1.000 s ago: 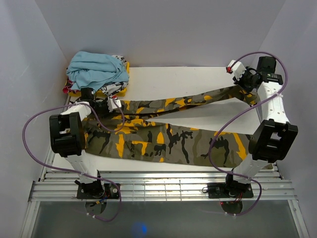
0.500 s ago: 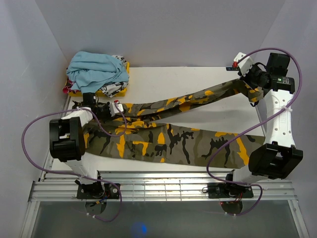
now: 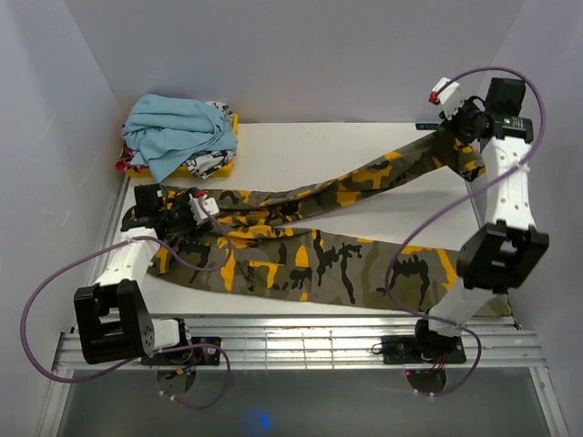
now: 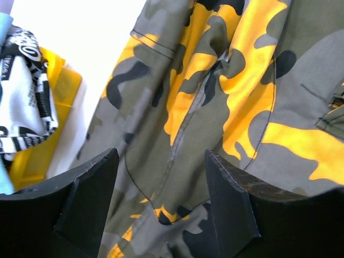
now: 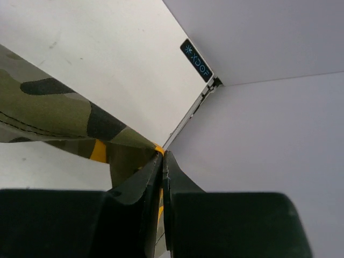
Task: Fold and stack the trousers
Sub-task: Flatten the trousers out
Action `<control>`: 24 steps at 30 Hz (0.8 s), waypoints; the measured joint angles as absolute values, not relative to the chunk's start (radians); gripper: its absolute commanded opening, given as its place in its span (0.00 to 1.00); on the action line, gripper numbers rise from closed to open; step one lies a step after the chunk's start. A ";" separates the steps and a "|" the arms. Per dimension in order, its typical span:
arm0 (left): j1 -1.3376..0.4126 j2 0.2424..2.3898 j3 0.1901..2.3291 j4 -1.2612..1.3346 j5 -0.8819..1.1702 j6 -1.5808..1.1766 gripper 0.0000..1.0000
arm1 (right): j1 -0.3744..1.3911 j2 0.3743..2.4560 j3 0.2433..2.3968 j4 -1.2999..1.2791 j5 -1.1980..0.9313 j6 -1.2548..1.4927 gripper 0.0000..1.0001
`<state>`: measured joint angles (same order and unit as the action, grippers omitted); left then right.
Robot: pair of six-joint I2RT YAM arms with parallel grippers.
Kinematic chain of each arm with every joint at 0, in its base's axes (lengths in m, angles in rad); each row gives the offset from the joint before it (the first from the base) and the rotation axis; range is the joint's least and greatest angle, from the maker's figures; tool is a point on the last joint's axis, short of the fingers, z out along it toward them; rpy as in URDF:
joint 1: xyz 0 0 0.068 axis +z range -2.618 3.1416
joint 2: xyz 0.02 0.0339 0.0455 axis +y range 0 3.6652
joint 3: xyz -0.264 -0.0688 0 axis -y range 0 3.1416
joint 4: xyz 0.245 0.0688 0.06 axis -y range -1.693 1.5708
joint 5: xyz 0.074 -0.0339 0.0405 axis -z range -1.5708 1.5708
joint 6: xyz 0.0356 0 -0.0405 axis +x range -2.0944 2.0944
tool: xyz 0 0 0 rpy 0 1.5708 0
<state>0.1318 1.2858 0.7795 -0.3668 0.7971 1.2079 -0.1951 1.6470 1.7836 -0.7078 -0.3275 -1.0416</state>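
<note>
The trousers [image 3: 301, 259] are lying across the white table [image 3: 301, 150], reaching nearly from its left side to its right; the waist end is sitting at the left, one leg is lying flat along the near edge, and the other leg is rising at a slant toward the far right corner.

The right gripper [image 3: 451, 137] is holding the end of that raised leg; in the right wrist view its fingers are pressing tightly together [image 5: 163, 166] with a fold of the trousers [image 5: 48, 113] pinched between them, and the cloth is hanging taut above the table [image 5: 107, 64]; a small dark label [image 5: 196, 60] is showing at the table's corner, where it is meeting the pale wall [image 5: 269, 134].

The left gripper [image 3: 202, 208] is hovering over the waist end; in the left wrist view its jaws are standing wide apart [image 4: 161, 209], gripping nothing, with rumpled cloth of the trousers [image 4: 215, 107] showing between and beyond the fingers [image 4: 91, 199]; whether the tips are touching the cloth I cannot tell.

At the far left corner a blue garment [image 3: 178, 132] is lying heaped on a yellow tray [image 3: 219, 164]; a black-and-white printed garment [image 4: 27, 102] is spilling over the tray's edge [image 4: 54, 123], just beside the waist of the trousers.
</note>
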 measured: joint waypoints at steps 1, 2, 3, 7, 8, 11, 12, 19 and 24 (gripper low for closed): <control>0.132 1.281 0.778 -0.369 0.797 1.188 0.76 | -0.195 1.742 1.851 -0.696 -0.308 -1.023 0.08; 0.132 1.282 0.778 -0.369 0.797 1.169 0.76 | -0.195 1.836 1.931 -0.696 -0.287 -1.004 0.08; 0.132 1.287 0.778 -0.369 0.796 1.151 0.75 | -0.194 1.977 2.053 -0.693 -0.259 -0.977 0.08; 0.152 1.323 0.780 -0.374 0.764 1.069 0.69 | -0.192 2.391 2.349 -0.669 -0.132 -0.908 0.08; 0.166 1.340 0.785 -0.385 0.757 1.053 0.68 | -0.187 2.451 2.357 -0.658 -0.095 -0.899 0.08; 0.225 1.418 0.828 -0.427 0.734 1.002 0.68 | -0.175 2.495 2.177 -0.590 0.030 -0.886 0.24; 0.245 1.447 0.849 -0.442 0.723 0.984 0.68 | -0.166 2.482 2.136 -0.546 0.086 -0.886 0.33; 0.374 1.513 0.924 -0.485 0.628 0.868 0.70 | -0.134 2.398 2.049 -0.483 0.178 -0.813 0.95; 0.437 1.527 0.932 -0.556 0.557 0.866 0.68 | -0.144 2.218 1.967 -0.561 0.107 -0.787 0.90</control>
<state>0.4370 1.5269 0.9321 -0.5564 0.5568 0.8658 -0.1436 2.2185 1.9675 -0.5606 0.1066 -0.7868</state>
